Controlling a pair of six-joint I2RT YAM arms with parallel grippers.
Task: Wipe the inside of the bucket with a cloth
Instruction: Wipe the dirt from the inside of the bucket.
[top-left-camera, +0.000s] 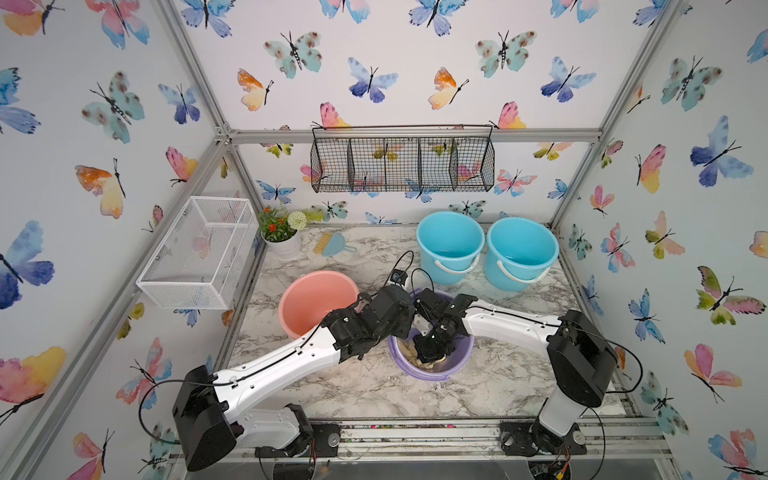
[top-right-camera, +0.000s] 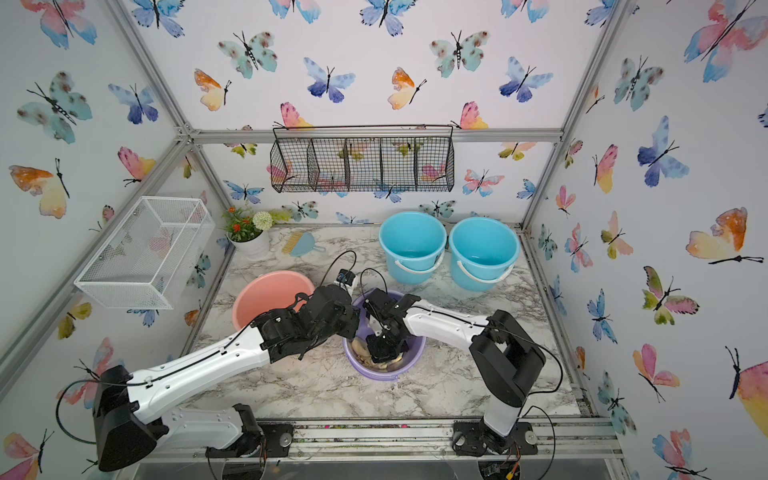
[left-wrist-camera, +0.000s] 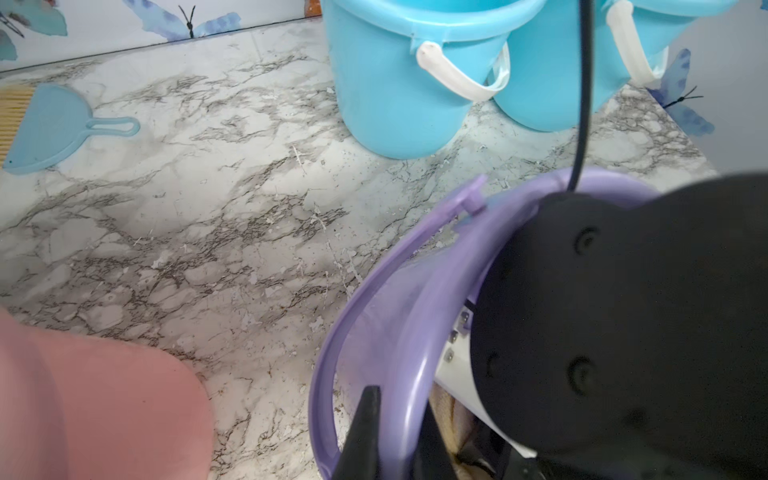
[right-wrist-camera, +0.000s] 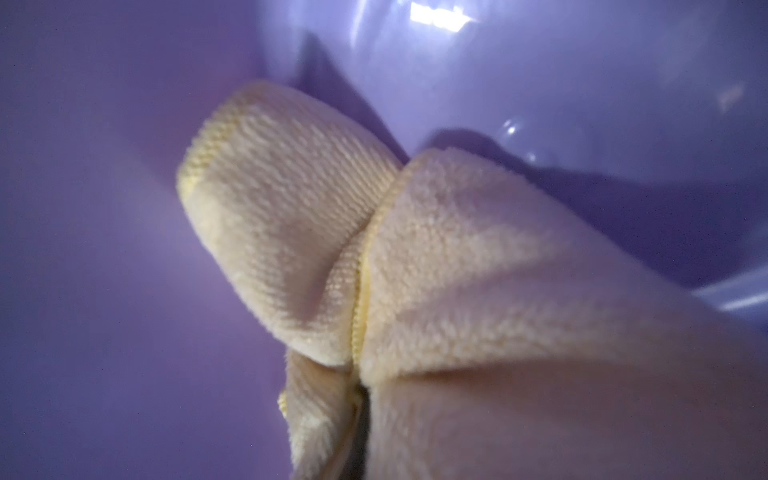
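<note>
In both top views we see the right gripper (top-left-camera: 430, 351) reaching down inside the purple bucket (top-left-camera: 461, 362) at mid-table. Its wrist view shows the pale yellow cloth (right-wrist-camera: 457, 257) it pinches, bunched against the bucket's inner wall. Only the left wrist view shows the left gripper (left-wrist-camera: 398, 419) clamped on the bucket's left rim.

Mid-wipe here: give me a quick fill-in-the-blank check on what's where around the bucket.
The soft pale yellow cloth lies in a round plastic bucket coloured ___.
The left tool is shut on that bucket's ___.
The two white-handled plastic buckets behind it are ___.
Missing: purple; rim; blue.
</note>
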